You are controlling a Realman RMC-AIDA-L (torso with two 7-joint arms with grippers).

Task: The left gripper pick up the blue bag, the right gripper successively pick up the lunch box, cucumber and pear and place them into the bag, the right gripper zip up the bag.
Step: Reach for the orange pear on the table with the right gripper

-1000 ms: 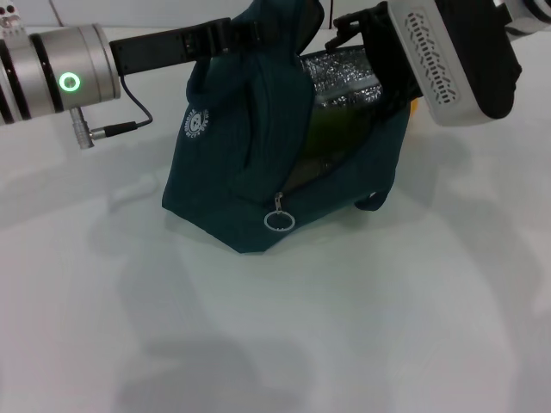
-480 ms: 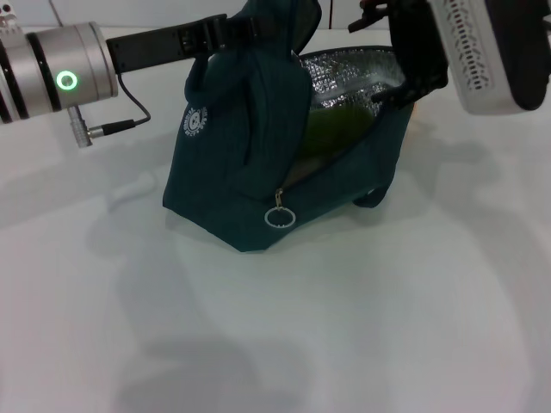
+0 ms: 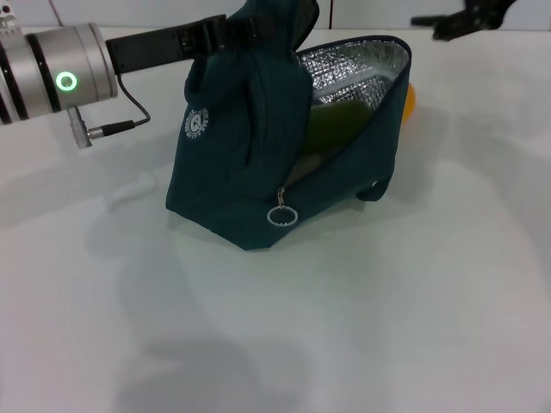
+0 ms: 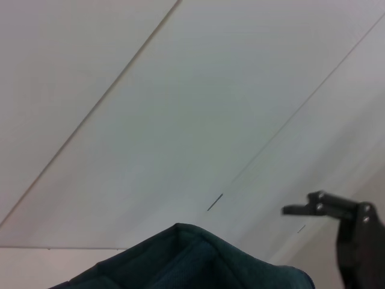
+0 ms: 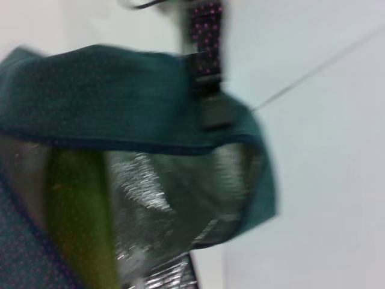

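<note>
I judged the main risk was the bag (image 3: pixel 258 163), centre frame and pinched at its top by the left gripper (image 3: pixel 225 33), sagging shut over the cucumber (image 3: pixel 331 125) before the pear (image 3: pixel 409 99) behind it went in; right gripper (image 3: pixel 469 19), upper right, fingers unclear.

A plain white table (image 3: pixel 362 327) spreads beneath a pale wall (image 4: pixel 180 108).

You see the bag (image 3: pixel 258 163) upper centre on the table (image 3: pixel 362 327), the cucumber (image 3: pixel 331 127) inside it, the pear (image 3: pixel 409 99) behind its right edge, left gripper (image 3: pixel 228 33) at its top, right gripper (image 3: pixel 461 21) upper right.
</note>
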